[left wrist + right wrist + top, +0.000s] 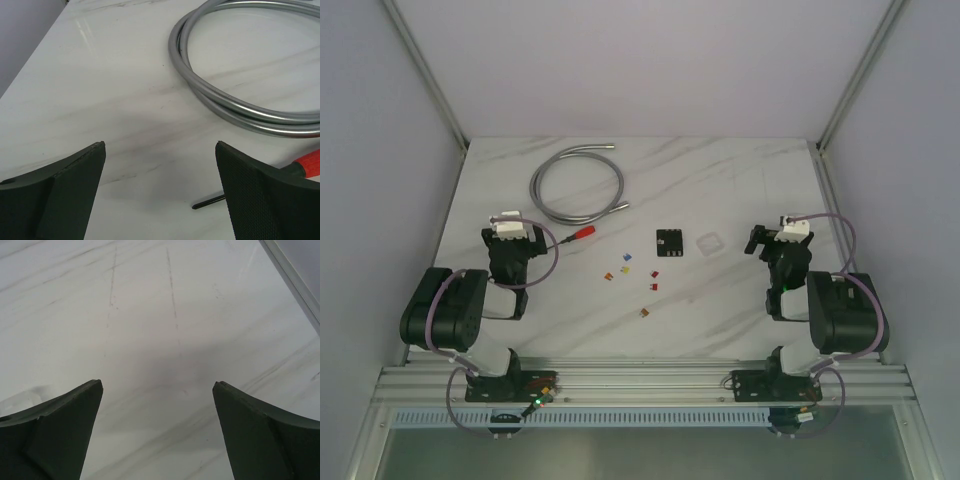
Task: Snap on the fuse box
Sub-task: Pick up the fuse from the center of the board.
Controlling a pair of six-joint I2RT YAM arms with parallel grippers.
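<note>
1. The left fingers [62,195] stand wide apart with nothing between them, above bare table [720,320]. The dark tip of a red-handled screwdriver [306,164] shows beside one of them.
2. The right fingers [55,432] are just as wide and empty, with only marble beneath them.
3. Tiny loose fuses [623,268] lie scattered on the near side of the task's thing, too small to tell apart beyond their colour.
4. The fuse box [669,242] lies flat mid-table, between the two arms and well apart from both.
   - It is likely light, stiff plastic with smooth walls that could slip.
   - The best hold looks to be across two opposite side walls, leaving the top face free.
   - Being so light, it may skate when pressed.
5. The clear cover [708,242] lies just beside the box on its right, not touching it.
   - It nearly vanishes against the marble, so its edges are hard to judge.
   - A faint glassy smudge low in the right wrist view may be the cover; I cannot tell.
6. Neither wrist view shows the box, and its slots and any catches are too small to read from above.
7. Farthest off lies a coiled metal hose [577,185].
</note>
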